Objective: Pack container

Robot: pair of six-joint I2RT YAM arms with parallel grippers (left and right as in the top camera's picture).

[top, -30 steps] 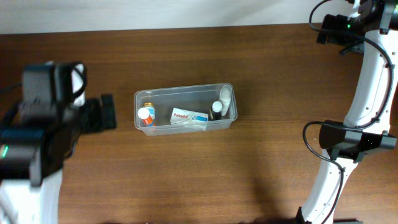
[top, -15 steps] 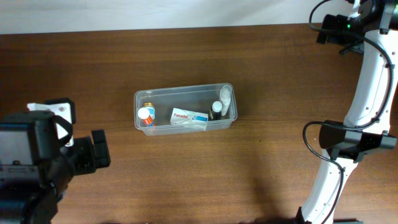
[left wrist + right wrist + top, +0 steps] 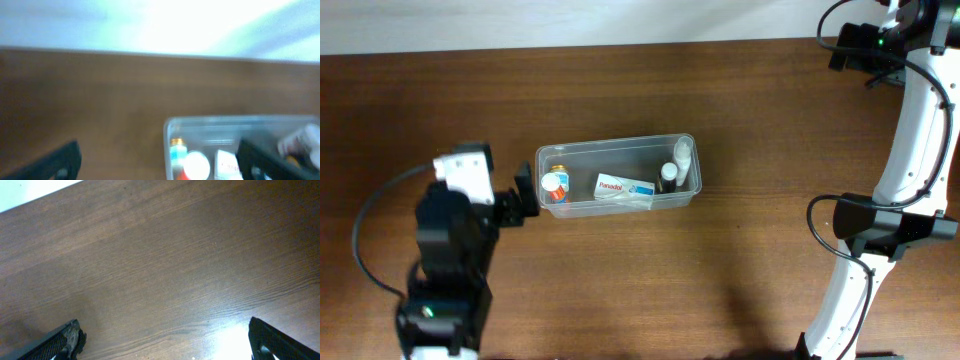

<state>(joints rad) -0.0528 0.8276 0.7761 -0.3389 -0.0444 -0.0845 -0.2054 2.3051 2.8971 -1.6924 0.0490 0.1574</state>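
The container (image 3: 616, 146), a clear plastic bin, sits mid-table. Inside it lie a red bottle with a white cap (image 3: 553, 186), a white medicine box (image 3: 625, 188), a dark bottle (image 3: 667, 176) and a white bottle (image 3: 682, 152). My left gripper (image 3: 524, 196) is open at the container's left end. In the blurred left wrist view the container's left wall (image 3: 167, 147) falls between the spread fingers (image 3: 57, 161), with the white cap (image 3: 196, 164) just inside it. My right gripper (image 3: 165, 342) is open over bare wood, far from the container.
The brown wooden table (image 3: 740, 280) runs to a white wall along its far edge (image 3: 620, 45). The right arm's white links (image 3: 920, 110) stand along the right side. The left arm's body (image 3: 450, 260) is over the front left of the table.
The left arm has swung from the table's left edge toward the container, bringing its open gripper to the bin's left end. The right arm has not moved.
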